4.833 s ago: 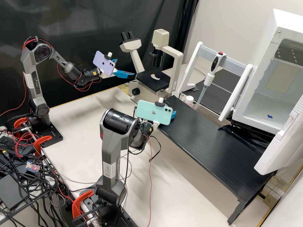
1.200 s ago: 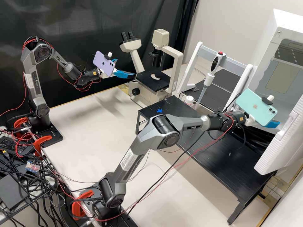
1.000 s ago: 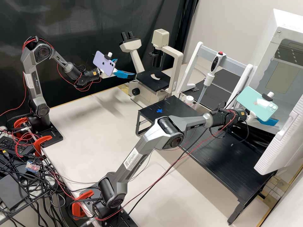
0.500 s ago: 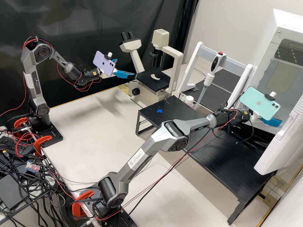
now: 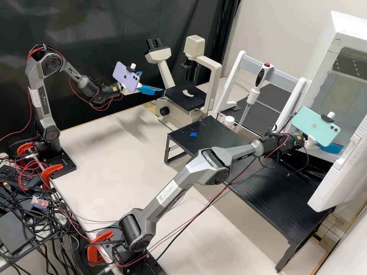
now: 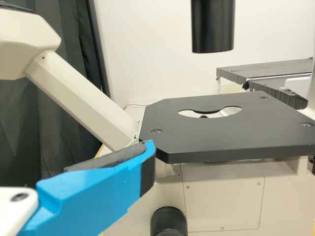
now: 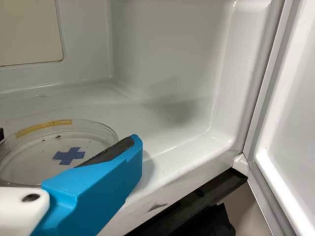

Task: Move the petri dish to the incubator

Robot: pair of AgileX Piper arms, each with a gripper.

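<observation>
With jaws drawn in to the width of a clear, round, shallow petri dish (image 7: 29, 162), grips it at the rim with the right gripper (image 5: 333, 148), black pad (image 7: 109, 151) against the side. Carries a narrow yellow strip (image 7: 44, 128) along the dish's edge. Sits inside the white, box-shaped incubator (image 5: 346, 28), low over the smooth floor, with a blue tape cross (image 7: 69, 156) visible through the clear bottom; cannot tell whether touching the floor or just above. With jaws spread well apart and nothing between, hangs at the left gripper (image 5: 153, 81), near the flat black stage (image 6: 231, 132) of a cream metal microscope (image 5: 215, 72).

Differs clearly from the earliest frame: then folded at the right arm, at the corner of the long black slatted shelf (image 5: 283, 198); now stretched out over the shelf to the incubator. Uncovers a second blue cross (image 5: 193, 134) on that corner. Compared with half a second ago, shifts only slightly farther forward. Moves the mint-green phone (image 5: 315, 126) along with the right wrist. Matches the earlier frames at the left arm, lilac phone (image 5: 126, 74) included. Likewise unchanged: ribbed white incubator door (image 5: 336, 179) swung open, slim upright pipette (image 5: 252, 96) with red button.
</observation>
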